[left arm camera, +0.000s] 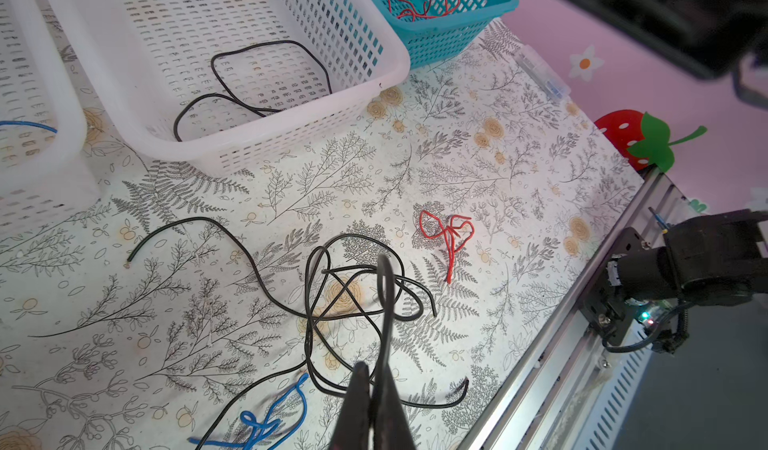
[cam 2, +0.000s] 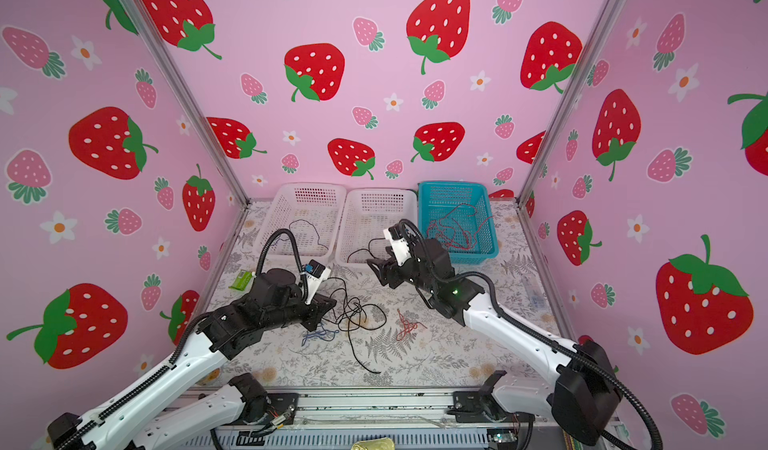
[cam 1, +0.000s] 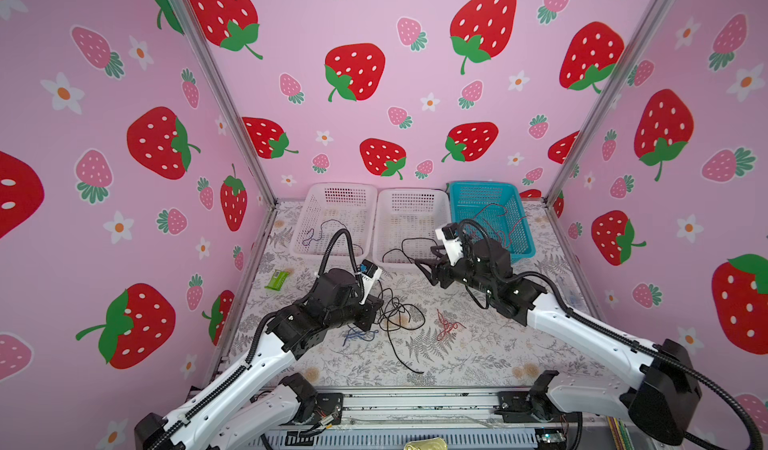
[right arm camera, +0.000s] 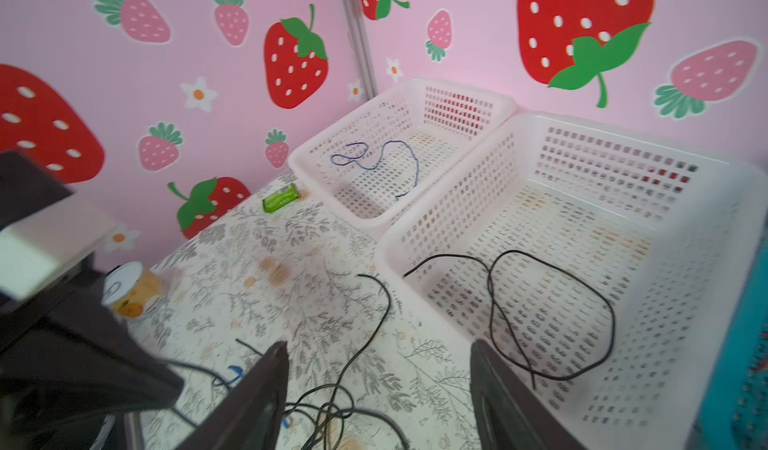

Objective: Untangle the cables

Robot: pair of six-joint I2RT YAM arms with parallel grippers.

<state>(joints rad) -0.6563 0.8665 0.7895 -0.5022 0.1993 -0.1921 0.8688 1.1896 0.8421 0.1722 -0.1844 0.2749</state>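
A tangle of black cables (cam 1: 395,315) (cam 2: 353,315) (left arm camera: 349,268) lies mid-table. My left gripper (cam 1: 376,302) (cam 2: 330,302) (left arm camera: 374,373) is shut on one black loop that rises from the tangle. A small blue bundle (cam 1: 357,335) (left arm camera: 266,423) lies just in front of it. A knotted red bundle (cam 1: 446,325) (left arm camera: 451,235) lies apart to the right. My right gripper (cam 1: 426,260) (cam 2: 376,260) (right arm camera: 379,344) hangs open and empty over the front rim of the middle white basket (cam 1: 411,192). Inside that basket lies a loose black cable (cam 1: 409,244) (right arm camera: 490,285).
A left white basket (cam 1: 340,186) holds a blue cable (right arm camera: 374,156). The teal basket (cam 1: 482,185) at the back right holds red cables (cam 1: 498,223). A green packet (cam 1: 277,279) and a small can (right arm camera: 129,290) sit at the left.
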